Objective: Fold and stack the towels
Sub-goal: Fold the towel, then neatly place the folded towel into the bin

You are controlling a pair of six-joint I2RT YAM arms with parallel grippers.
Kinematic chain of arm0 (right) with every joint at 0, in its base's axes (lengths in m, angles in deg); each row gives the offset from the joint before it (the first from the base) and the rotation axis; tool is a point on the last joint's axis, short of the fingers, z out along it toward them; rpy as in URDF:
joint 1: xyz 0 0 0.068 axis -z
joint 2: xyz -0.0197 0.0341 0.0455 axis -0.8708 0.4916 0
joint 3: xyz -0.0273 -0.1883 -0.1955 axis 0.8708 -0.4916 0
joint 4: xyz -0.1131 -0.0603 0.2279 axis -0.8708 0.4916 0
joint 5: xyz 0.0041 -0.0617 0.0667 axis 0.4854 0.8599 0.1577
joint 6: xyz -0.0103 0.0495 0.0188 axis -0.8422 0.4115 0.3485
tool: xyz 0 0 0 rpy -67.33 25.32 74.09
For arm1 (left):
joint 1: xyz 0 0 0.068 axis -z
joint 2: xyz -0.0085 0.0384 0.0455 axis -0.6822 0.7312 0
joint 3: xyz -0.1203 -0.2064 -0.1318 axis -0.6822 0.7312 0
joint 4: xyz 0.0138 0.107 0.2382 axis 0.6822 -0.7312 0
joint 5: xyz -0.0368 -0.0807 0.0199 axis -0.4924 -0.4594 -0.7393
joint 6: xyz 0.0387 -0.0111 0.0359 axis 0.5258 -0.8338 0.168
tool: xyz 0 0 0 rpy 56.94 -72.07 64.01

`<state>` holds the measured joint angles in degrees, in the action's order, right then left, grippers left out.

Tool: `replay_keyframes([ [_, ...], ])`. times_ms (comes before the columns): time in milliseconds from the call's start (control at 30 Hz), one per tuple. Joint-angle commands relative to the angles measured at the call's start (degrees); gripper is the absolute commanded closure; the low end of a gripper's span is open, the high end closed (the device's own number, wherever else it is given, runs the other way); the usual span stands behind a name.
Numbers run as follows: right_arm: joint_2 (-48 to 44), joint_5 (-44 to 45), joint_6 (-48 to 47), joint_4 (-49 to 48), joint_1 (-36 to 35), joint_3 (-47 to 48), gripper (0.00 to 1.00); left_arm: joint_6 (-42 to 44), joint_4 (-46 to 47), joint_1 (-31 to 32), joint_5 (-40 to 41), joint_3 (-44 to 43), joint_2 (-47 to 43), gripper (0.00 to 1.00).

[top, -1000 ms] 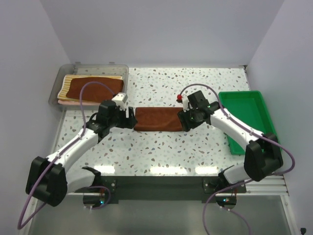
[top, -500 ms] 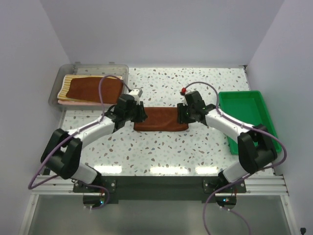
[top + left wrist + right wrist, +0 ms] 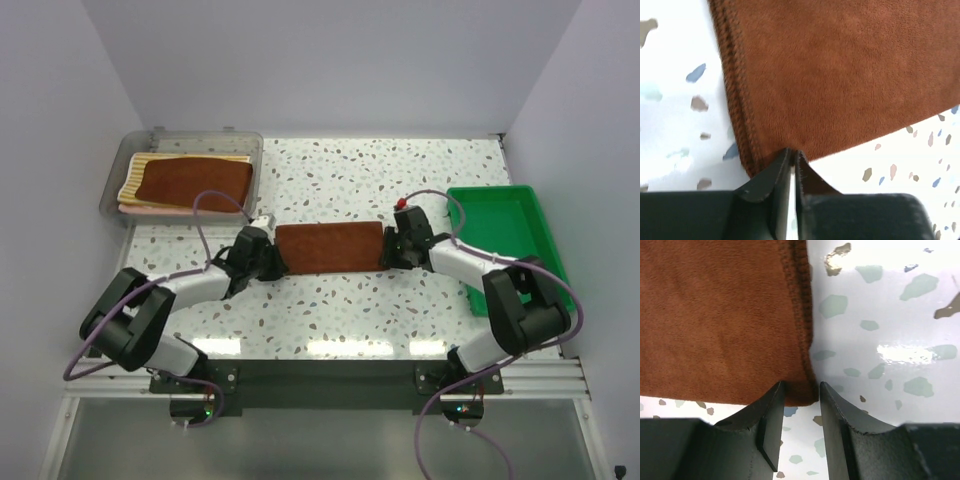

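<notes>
One rust-brown towel (image 3: 330,247) lies flat in the middle of the speckled desk (image 3: 330,320), a neat rectangle with its long edges running left to right. A second ago both arms stood higher, with their grippers over the towel's short ends. Now both arms stretch low over the desk, and each gripper sits at a near corner of the cloth.

In the left wrist view, the left gripper (image 3: 272,264) is at the near-left corner. Its jaws have gone from wide apart to pressed together, with the stitched hem pinched at their tips. The right gripper (image 3: 388,252) is at the near-right corner. Its fingers (image 3: 772,412) are narrower than a second ago but parted, with the corner of the cloth between them.

The towel itself has barely shifted and looks only a little squarer than before.

Three other towels rest unchanged in the clear bin (image 3: 112,190) at the far left: a second brown towel (image 3: 195,182) on top, over a yellow-striped towel (image 3: 135,178) and a pink towel (image 3: 150,210). At the far right sits the green tray (image 3: 500,215).
</notes>
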<state>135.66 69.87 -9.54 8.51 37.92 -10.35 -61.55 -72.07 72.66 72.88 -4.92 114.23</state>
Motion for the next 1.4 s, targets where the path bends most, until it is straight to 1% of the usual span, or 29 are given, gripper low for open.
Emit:
replay_keyframes([
  [0,-2.7,2.5,-0.5,2.1,1.3,-0.3,0.62,-3.6,-0.7,-0.2,2.4,3.5,-4.6,0.84],
  [33,-3.5,2.0,-1.2,2.7,1.2,1.2,0.62,-3.5,-1.2,-0.2,2.5,3.2,-7.2,0.74],
  [100,-5.2,1.8,-3.3,4.3,1.2,3.3,0.61,-2.5,-3.4,-0.2,2.5,1.0,-9.4,0.63],
  [133,-5.3,1.7,-4.7,4.9,1.2,5.9,0.61,-2.0,-4.1,-0.1,4.2,-0.3,-11.1,0.55],
  [200,-5.1,1.6,-6.2,6.1,1.2,9.8,0.61,-0.2,-6.9,-0.2,5.0,-4.5,-11.9,0.45],
  [233,-4.7,1.4,-6.5,6.1,1.3,11.1,0.61,0.4,-6.9,-0.2,5.2,-6.0,-11.8,0.44],
  [300,-3.2,1.1,-7.2,5.3,1.2,13.5,0.62,2.3,-7.5,-0.5,5.9,-10.2,-11.0,0.43],
  [333,-0.9,0.8,-7.5,5.0,1.4,15.7,0.62,2.9,-7.4,-0.6,6.1,-11.4,-9.5,0.44],
  [400,1.7,0.8,-7.8,4.1,1.3,18.8,0.65,5.0,-6.2,-1.3,5.8,-14.9,-7.0,0.48],
  [433,4.3,1.0,-7.7,3.5,1.4,19.4,0.66,5.5,-6.0,-1.6,5.7,-16.1,-3.8,0.51],
  [500,7.0,1.0,-6.6,1.0,1.9,20.4,0.71,7.2,-4.1,-2.7,4.8,-18.8,-0.3,0.54],
  [533,9.7,0.4,-6.2,0.2,2.2,21.3,0.71,7.6,-3.6,-2.9,3.9,-19.6,3.4,0.58],
  [667,16.9,-0.4,-5.4,-0.9,3.0,24.4,0.73,7.7,-3.3,-4.7,3.2,-23.3,11.6,0.64],
  [800,21.0,-2.7,-3.4,-2.7,4.5,23.2,0.74,5.9,-2.2,-5.7,2.9,-22.5,15.8,0.67],
  [833,21.5,-2.6,-3.0,-2.7,4.9,23.1,0.74,5.5,-2.1,-5.7,1.7,-22.2,16.8,0.68],
  [933,22.9,-1.8,-3.2,-1.1,6.6,23.0,0.75,2.0,-1.6,-5.6,0.5,-19.9,17.3,0.69],
  [1067,23.0,-0.6,-4.9,1.6,9.1,23.9,0.75,-4.9,1.2,-4.6,0.0,-13.5,16.1,0.71],
  [1200,22.8,3.0,-8.8,4.6,10.4,27.3,0.75,-10.6,4.6,0.0,-0.2,-9.8,12.8,0.68],
  [1233,22.2,3.6,-10.8,5.2,10.5,27.9,0.75,-11.3,4.7,0.5,0.6,-9.8,11.0,0.63],
  [1300,20.9,4.0,-12.5,7.2,10.5,29.7,0.74,-12.1,2.8,0.8,1.4,-10.7,8.6,0.55],
  [1333,19.0,3.9,-13.9,7.5,10.5,30.0,0.74,-11.7,1.7,0.8,2.5,-11.4,6.1,0.48],
  [1367,18.0,3.3,-14.4,7.7,10.2,30.2,0.72,-10.4,-0.8,0.7,4.4,-13.2,4.8,0.44],
])
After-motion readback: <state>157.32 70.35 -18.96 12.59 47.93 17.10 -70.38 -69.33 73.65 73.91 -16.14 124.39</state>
